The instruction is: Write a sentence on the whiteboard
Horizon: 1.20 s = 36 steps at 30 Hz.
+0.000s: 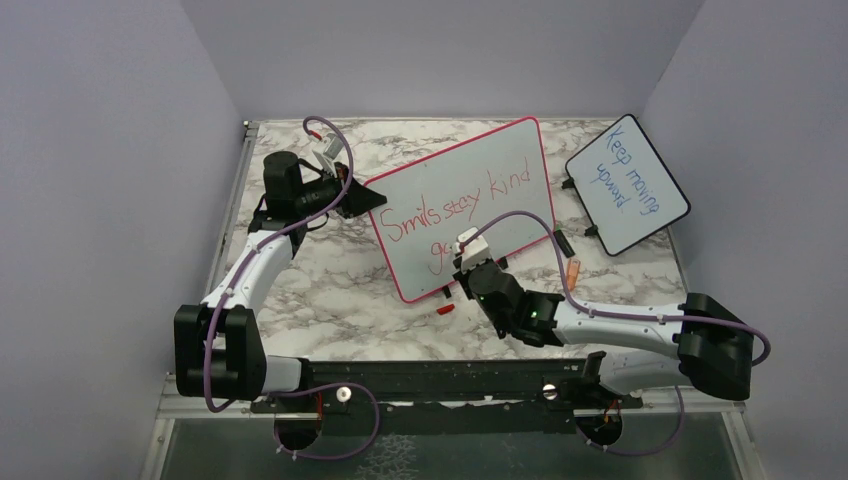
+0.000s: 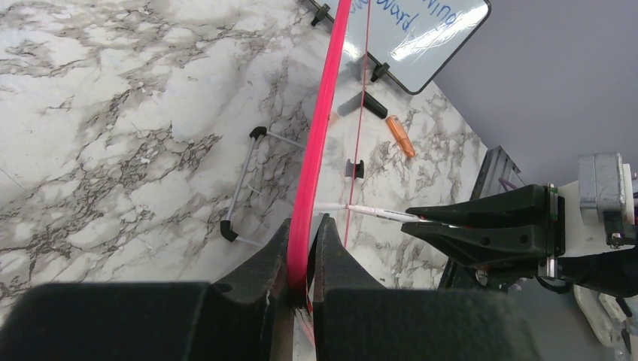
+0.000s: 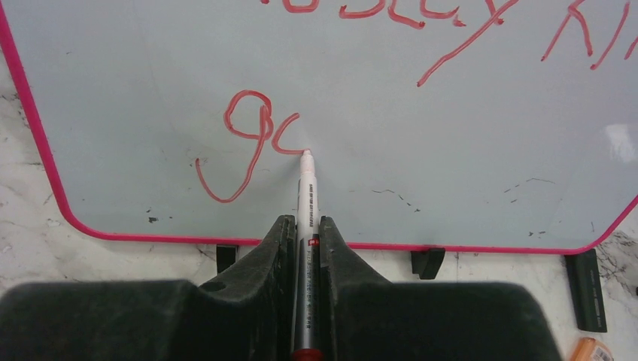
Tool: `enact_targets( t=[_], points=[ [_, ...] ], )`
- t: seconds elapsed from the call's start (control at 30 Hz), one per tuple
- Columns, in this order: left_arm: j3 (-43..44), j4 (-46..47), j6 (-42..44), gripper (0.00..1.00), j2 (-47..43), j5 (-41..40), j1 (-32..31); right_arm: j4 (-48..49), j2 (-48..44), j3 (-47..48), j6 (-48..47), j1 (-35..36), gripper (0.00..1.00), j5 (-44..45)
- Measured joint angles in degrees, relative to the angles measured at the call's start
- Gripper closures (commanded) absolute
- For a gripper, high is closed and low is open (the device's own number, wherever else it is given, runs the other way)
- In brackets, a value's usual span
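Observation:
The whiteboard [image 1: 520,165] with the red-pink frame stands tilted at mid-table. It bears the red sentence [image 1: 455,205] "Smils stay kind", and below it a "g" and a part-formed letter [image 3: 259,139]. My left gripper [image 1: 372,200] is shut on the board's left edge; the left wrist view shows its jaws [image 2: 303,226] pinching the pink frame [image 2: 320,143]. My right gripper [image 3: 305,223] is shut on a white marker [image 3: 305,188]. The marker's tip touches the board [image 3: 451,150] just right of the part-formed letter. The marker also shows in the left wrist view [image 2: 376,212].
A smaller black-framed board [image 1: 627,183] with blue writing stands at the back right. An orange cap [image 1: 573,268] and a black piece [image 1: 563,243] lie right of the whiteboard. A red cap [image 1: 444,309] lies in front of it. A wire stand [image 2: 244,184] lies behind the board.

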Motion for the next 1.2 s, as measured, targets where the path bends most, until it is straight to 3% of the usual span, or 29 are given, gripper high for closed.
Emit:
enact_targets(
  t=[1.2],
  points=[
    [0.0, 0.2, 0.0, 1.00, 0.1, -0.7, -0.2, 4.4, 0.1, 0.9, -2.5, -0.8, 0.99, -2.0]
  ],
)
